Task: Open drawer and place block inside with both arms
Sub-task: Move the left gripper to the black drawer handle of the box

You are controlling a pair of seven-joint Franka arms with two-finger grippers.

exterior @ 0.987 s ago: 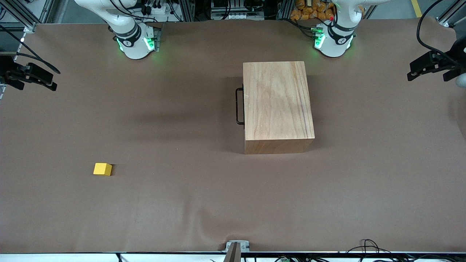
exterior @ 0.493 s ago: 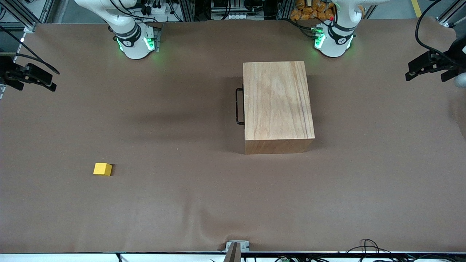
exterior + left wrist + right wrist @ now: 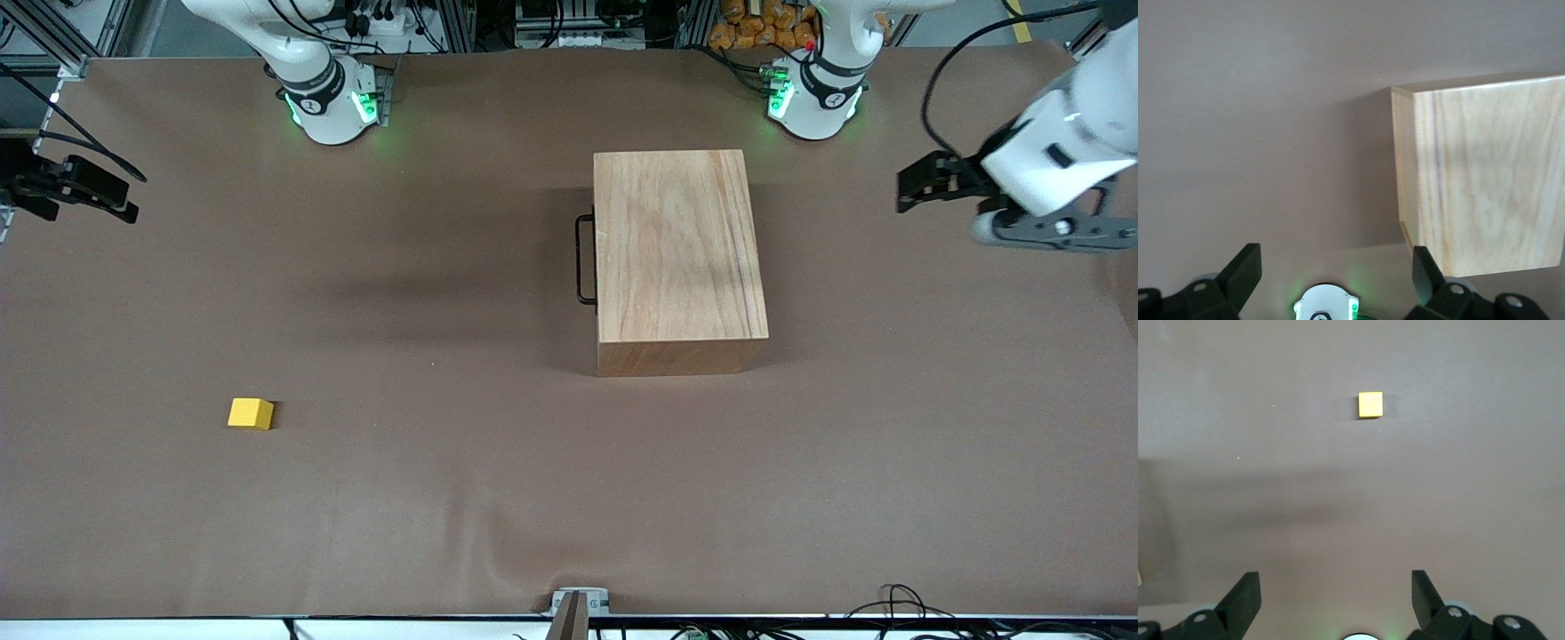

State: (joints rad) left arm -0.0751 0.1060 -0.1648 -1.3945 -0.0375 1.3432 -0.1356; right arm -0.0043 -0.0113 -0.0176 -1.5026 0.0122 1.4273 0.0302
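Note:
The big wooden box (image 3: 680, 258) stands mid-table near the left arm's base. The drawer is shut in it; only its black wire handle (image 3: 584, 260) shows, on the side facing the right arm's end. The yellow block (image 3: 251, 413) lies on the table toward the right arm's end, nearer the front camera than the box. My left gripper (image 3: 909, 187) is open and empty in the air over the table at the left arm's end, apart from the box (image 3: 1485, 180). My right gripper (image 3: 116, 200) is open and empty over the table's right-arm end; its wrist view shows the block (image 3: 1370, 404).
The brown table cover (image 3: 444, 498) is bare apart from the box and block. The green-lit arm bases (image 3: 333, 107) (image 3: 813, 102) stand along the table's farthest edge. A small bracket (image 3: 578, 604) sits at the nearest edge.
My left arm has swung in from the table's end toward the box, so more of the arm shows. The right arm, block and box have not moved.

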